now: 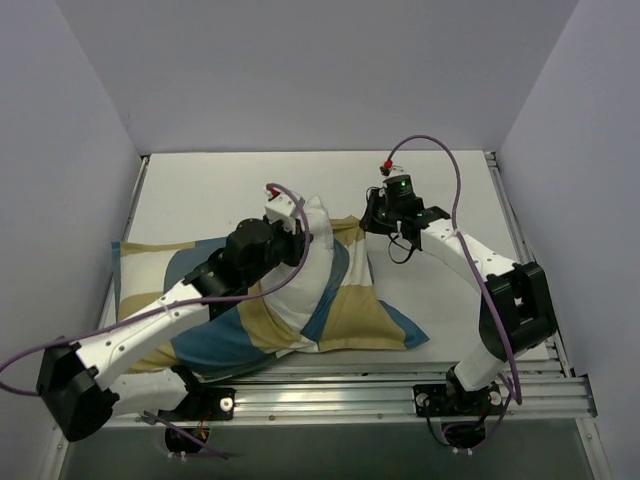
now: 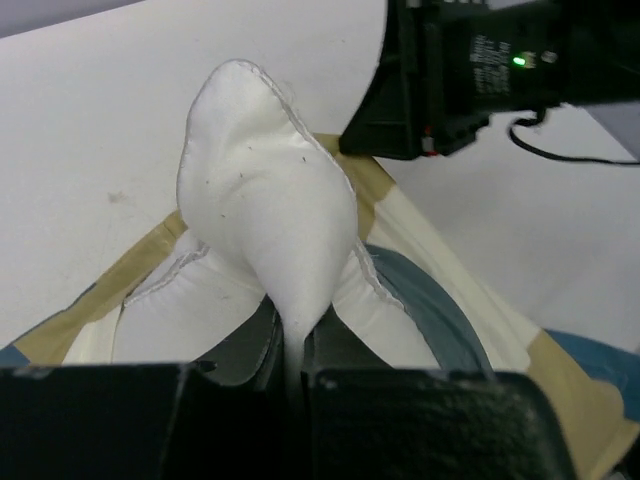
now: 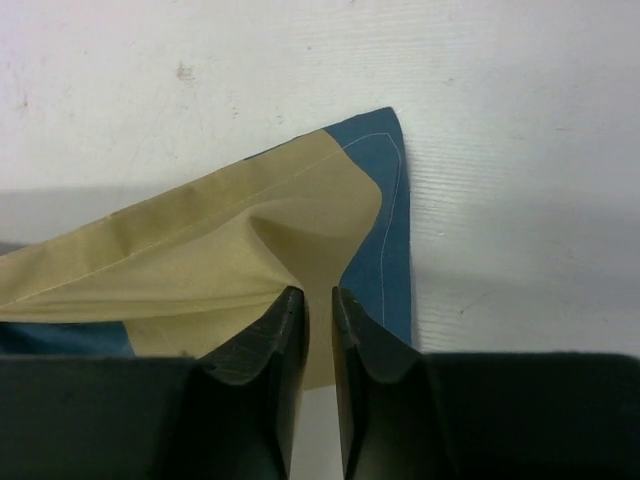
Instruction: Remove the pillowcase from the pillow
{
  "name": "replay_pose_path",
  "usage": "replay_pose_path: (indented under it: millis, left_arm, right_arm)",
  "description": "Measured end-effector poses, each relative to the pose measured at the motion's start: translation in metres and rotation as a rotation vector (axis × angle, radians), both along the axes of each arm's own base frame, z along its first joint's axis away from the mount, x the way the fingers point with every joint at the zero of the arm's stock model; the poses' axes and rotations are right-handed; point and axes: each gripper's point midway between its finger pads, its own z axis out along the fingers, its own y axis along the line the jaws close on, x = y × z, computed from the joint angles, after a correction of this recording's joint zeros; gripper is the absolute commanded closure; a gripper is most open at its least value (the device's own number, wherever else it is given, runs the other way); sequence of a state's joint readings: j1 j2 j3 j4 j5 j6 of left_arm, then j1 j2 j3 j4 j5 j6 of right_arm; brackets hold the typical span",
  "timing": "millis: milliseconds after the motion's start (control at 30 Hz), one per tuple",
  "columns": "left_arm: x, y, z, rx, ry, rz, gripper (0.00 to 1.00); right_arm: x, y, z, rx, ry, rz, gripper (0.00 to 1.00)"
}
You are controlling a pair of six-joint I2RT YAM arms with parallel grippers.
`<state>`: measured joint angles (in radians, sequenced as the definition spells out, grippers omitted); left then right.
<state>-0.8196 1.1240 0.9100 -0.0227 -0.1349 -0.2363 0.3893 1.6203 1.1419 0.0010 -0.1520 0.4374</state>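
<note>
Sprawling across the table's point(image 1: 200, 190) left and middle, the checked pillowcase point(image 1: 370, 320) lies with the white pillow point(image 1: 295, 285) bulging from its far end, seen from overhead; the left gripper point(image 1: 292, 215) sits at the pillow's far corner, the right gripper point(image 1: 378, 222) at the cover's far right corner. Left wrist view: fingers point(image 2: 245, 365) clamped tight on that white corner, which stands above the cover's mouth. Right wrist view: fingers point(image 3: 265, 350) nearly closed, nipping a tan fold beside the blue edge.

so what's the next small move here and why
Probably open the left gripper, letting go of the pillow. The left is shut on its bare white corner, the right pinches a pillowcase corner as an anchor, and much of the pillow looks covered.
</note>
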Motion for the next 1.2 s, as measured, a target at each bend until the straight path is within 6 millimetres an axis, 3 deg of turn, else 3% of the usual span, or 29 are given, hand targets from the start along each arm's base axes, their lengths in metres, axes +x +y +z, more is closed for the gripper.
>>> replay_pose_path:
  millis: [133,233,367,400,433,500,633,700,800,867,967,1067,1100,1200]
  left_arm:
    - [0.042,-0.015,-0.012,0.049,0.037,0.095,0.95]
    - [0.074,-0.019,-0.031,0.081,0.077,0.17,0.87]
    - [0.118,-0.013,-0.039,0.063,0.13,0.271,0.79]
    - [0.125,-0.011,-0.038,0.056,0.138,0.287,0.63]
    - [0.13,-0.008,-0.036,0.053,0.143,0.299,0.33]
    - [0.134,-0.004,-0.025,0.026,0.14,0.311,0.17]
    - [0.116,-0.001,0.01,-0.021,0.101,0.279,0.04]
    - [0.1,0.006,0.031,-0.047,0.073,0.256,0.03]
    - [0.069,0.02,0.058,-0.074,0.024,0.215,0.03]
    - [0.056,0.025,0.064,-0.075,0.006,0.194,0.03]
    - [0.045,0.023,0.047,-0.04,0.029,0.161,0.03]
    - [0.039,0.013,0.005,0.041,0.104,0.129,0.0]
    - [0.037,0.011,-0.01,0.071,0.131,0.12,0.06]
    - [0.029,0.002,-0.043,0.146,0.187,0.083,0.06]
  right_arm:
    - [-0.005,-0.01,0.021,-0.049,-0.055,-0.033,0.63]
    - [-0.014,-0.015,0.056,-0.06,-0.133,-0.061,0.57]
    - [-0.037,-0.002,0.1,-0.038,-0.232,-0.049,0.56]
    - [-0.044,0.004,0.108,-0.03,-0.248,-0.038,0.56]
    - [-0.051,0.011,0.113,-0.021,-0.26,-0.026,0.55]
    - [-0.067,0.028,0.118,-0.01,-0.269,-0.003,0.55]
    - [-0.094,0.054,0.1,-0.014,-0.24,0.025,0.55]
    - [-0.102,0.057,0.082,-0.034,-0.21,0.022,0.55]
    - [-0.102,0.056,0.058,-0.069,-0.17,-0.014,0.55]
    - [-0.101,0.054,0.045,-0.083,-0.155,-0.039,0.55]
    - [-0.102,0.054,0.034,-0.078,-0.139,-0.055,0.55]
    - [-0.101,0.057,0.032,-0.057,-0.138,-0.066,0.55]
    - [-0.101,0.058,0.033,-0.05,-0.139,-0.068,0.55]
    - [-0.1,0.06,0.035,-0.034,-0.141,-0.075,0.55]
